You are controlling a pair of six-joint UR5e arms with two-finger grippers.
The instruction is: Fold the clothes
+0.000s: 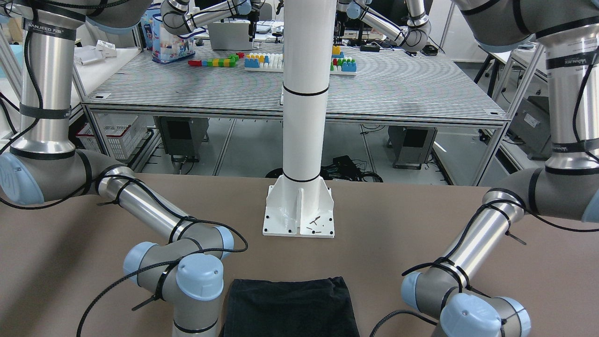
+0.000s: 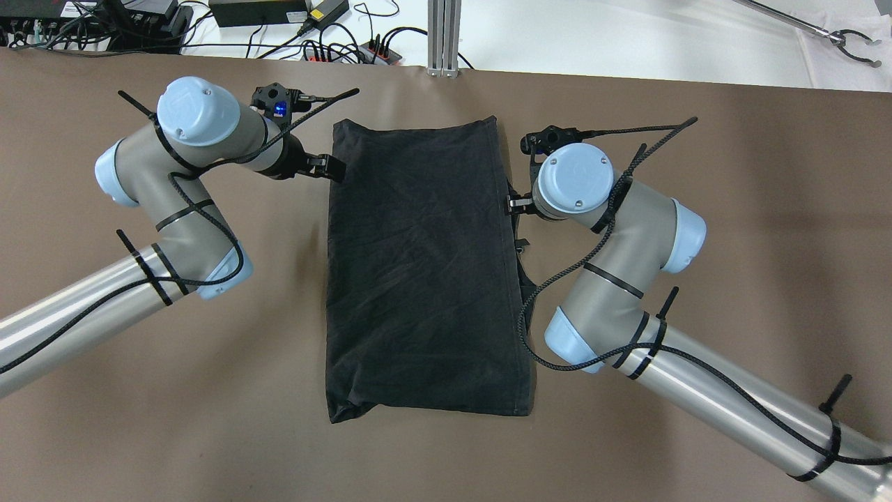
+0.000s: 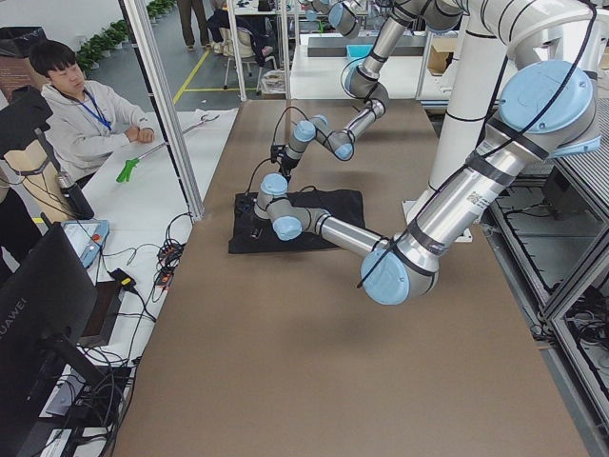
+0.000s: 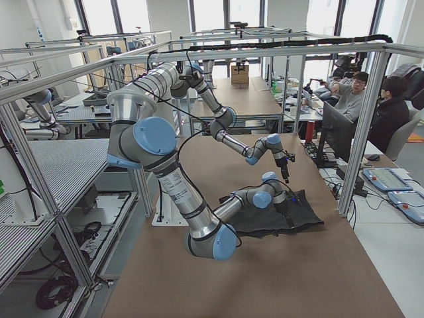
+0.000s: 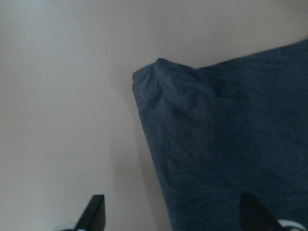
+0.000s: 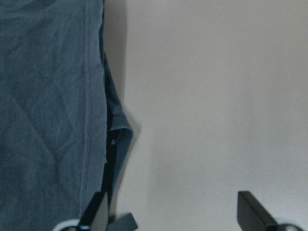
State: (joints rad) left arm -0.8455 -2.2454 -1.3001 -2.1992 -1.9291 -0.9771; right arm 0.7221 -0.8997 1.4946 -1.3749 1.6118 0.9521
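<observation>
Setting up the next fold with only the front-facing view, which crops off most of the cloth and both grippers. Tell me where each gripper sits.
Observer: Overhead, the left gripper is at the black cloth's left edge near its far corner. The right gripper is at the right edge, in the far half.
Operator: Report whether either grips it.
Observer: Neither. Each wrist view shows the fingers wide apart, straddling the cloth's edge, with one fingertip over bare table.
Operator: Describe the right edge.
Observer: The right wrist view shows a lower layer poking out from under the top one.
</observation>
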